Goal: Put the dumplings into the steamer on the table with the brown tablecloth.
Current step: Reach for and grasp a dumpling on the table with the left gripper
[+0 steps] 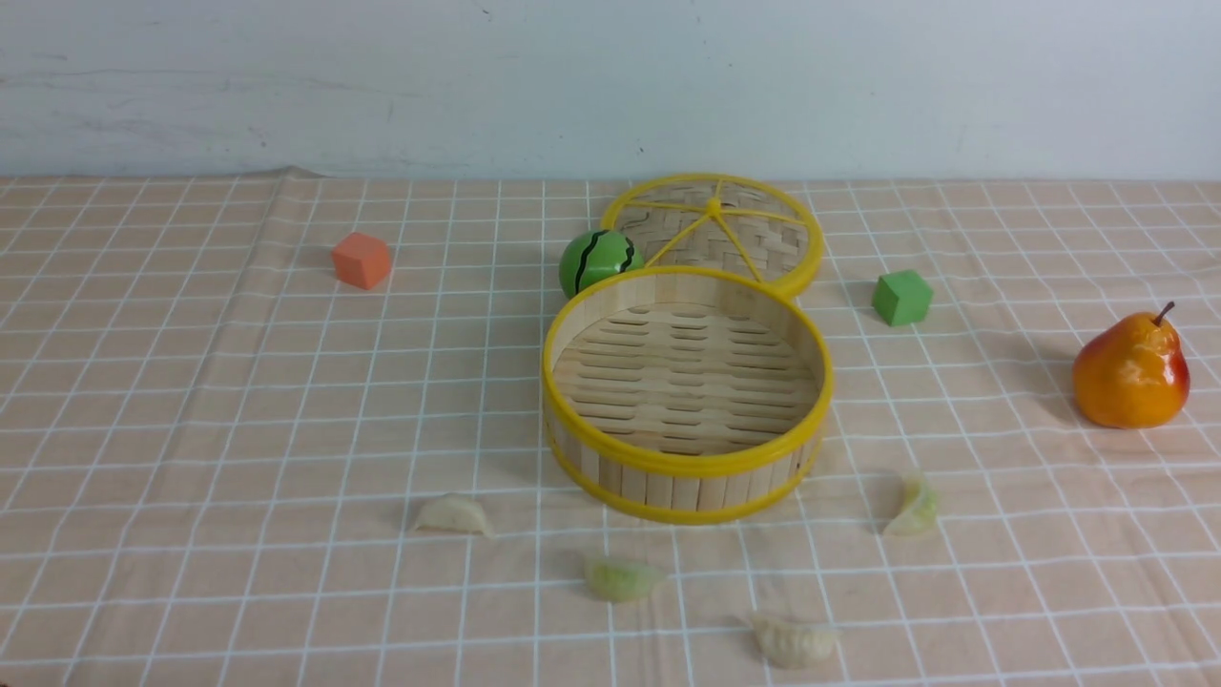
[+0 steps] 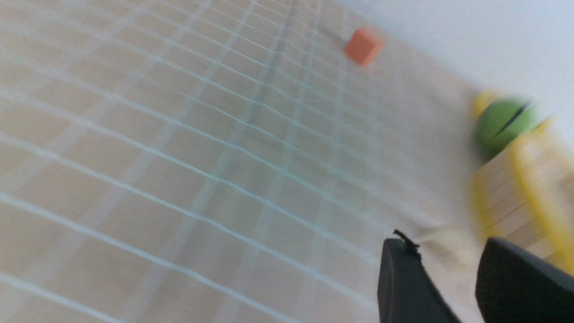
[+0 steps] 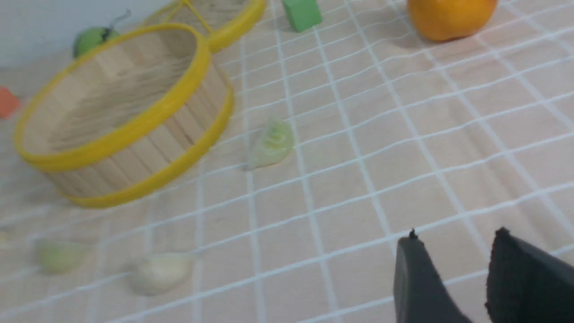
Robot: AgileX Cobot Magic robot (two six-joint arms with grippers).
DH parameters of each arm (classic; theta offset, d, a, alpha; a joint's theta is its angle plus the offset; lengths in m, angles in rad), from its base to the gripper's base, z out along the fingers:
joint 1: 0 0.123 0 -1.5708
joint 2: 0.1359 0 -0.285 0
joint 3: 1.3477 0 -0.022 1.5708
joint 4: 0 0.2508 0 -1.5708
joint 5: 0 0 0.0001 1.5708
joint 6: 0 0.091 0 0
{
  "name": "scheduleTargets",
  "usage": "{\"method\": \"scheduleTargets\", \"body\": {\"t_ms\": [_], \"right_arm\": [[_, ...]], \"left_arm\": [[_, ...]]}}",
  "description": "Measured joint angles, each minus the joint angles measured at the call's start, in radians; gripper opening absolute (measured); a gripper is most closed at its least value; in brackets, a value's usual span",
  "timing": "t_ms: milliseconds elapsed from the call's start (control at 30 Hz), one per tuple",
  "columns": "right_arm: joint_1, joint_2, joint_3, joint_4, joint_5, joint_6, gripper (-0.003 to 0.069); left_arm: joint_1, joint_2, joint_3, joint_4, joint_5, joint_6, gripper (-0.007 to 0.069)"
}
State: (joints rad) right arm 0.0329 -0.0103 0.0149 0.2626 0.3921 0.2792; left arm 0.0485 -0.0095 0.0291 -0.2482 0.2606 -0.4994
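– On the brown tablecloth (image 1: 238, 401), front view first: what lies there, and how many?
– 1 steamer (image 1: 687, 487), round and shallow, with a wooden-strip wall, a slatted floor, 2 yellow rims and no dumpling inside. 4 dumplings, small pleated crescents, all lie on the cloth nearer the camera than the steamer, none touching it. The left dumpling (image 1: 453, 515) and the nearest dumpling (image 1: 792, 639) are cream. The middle dumpling (image 1: 622, 578) and the right dumpling (image 1: 914, 506) are greenish.
– Which way do they lie?
– 3 have the long axis roughly across the view. The right dumpling is slanted, its far tip pointing away.
– Around the steamer?
– Just behind it are 1 flat woven lid (image 1: 725, 243) with yellow spokes and 1 glossy striped green ball (image 1: 596, 260). Left of it is 1 orange cube (image 1: 362, 260). Right of it are 1 green cube (image 1: 901, 297) and, farther right, 1 shiny pear (image 1: 1131, 372).
– Left wrist view?
– Blurred. The left gripper (image 2: 446, 244) has 2 dark fingers (image 2: 403, 287) apart with nothing between them. Past the gap, a pale dumpling lies near the steamer (image 2: 506, 197) wall.
– Right wrist view?
– The right gripper (image 3: 455, 237) has 2 dark fingers (image 3: 417, 287) apart and empty, above the cloth. 3 dumplings show near the steamer (image 3: 170, 139).
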Motion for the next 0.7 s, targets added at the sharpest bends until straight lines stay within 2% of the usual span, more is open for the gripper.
{"method": "scheduleTargets", "body": {"t_ms": [67,133,167,200,267,467,533,600,633,667,700], "right_arm": [[0.000,0.000,0.001,0.154,0.009,0.040,0.0239],[0.000,0.000,0.007,0.348,0.012,0.104,0.0239],[0.000,0.000,0.008,0.365,0.012,0.109,0.0239],[0.000,0.000,0.009,0.499,0.016,0.141,0.0239],[0.000,0.000,0.009,0.595,0.016,0.153,0.0239],[0.000,0.000,0.010,0.647,-0.008,0.160,0.0239],[0.000,0.000,0.010,0.664,-0.012,0.158,0.0239],[0.000,0.000,0.005,0.674,0.001,0.117,0.0239],[0.000,0.000,-0.014,0.674,0.032,0.041,0.0239],[0.000,0.000,-0.031,0.674,0.053,-0.013,0.0239],[0.000,0.000,-0.059,0.670,0.081,-0.084,0.0235]], "left_arm": [[0.000,0.000,0.000,-0.233,-0.024,-0.200,0.0238],[0.000,0.000,0.000,-0.413,-0.038,-0.334,0.0238],[0.000,0.000,0.000,-0.425,-0.039,-0.343,0.0238],[0.000,0.000,0.000,-0.482,-0.041,-0.385,0.0238],[0.000,0.000,0.000,-0.502,-0.041,-0.389,0.0238],[0.000,0.000,0.000,-0.547,-0.014,-0.389,0.0238],[0.000,0.000,-0.029,-0.605,0.089,-0.344,0.0238],[0.000,0.000,-0.094,-0.621,0.166,-0.221,0.0238],[0.000,0.000,-0.160,-0.622,0.202,-0.048,0.0238],[0.000,0.000,-0.191,-0.622,0.212,0.000,0.0236],[0.000,0.000,-0.253,-0.615,0.227,0.143,0.0225]]}}
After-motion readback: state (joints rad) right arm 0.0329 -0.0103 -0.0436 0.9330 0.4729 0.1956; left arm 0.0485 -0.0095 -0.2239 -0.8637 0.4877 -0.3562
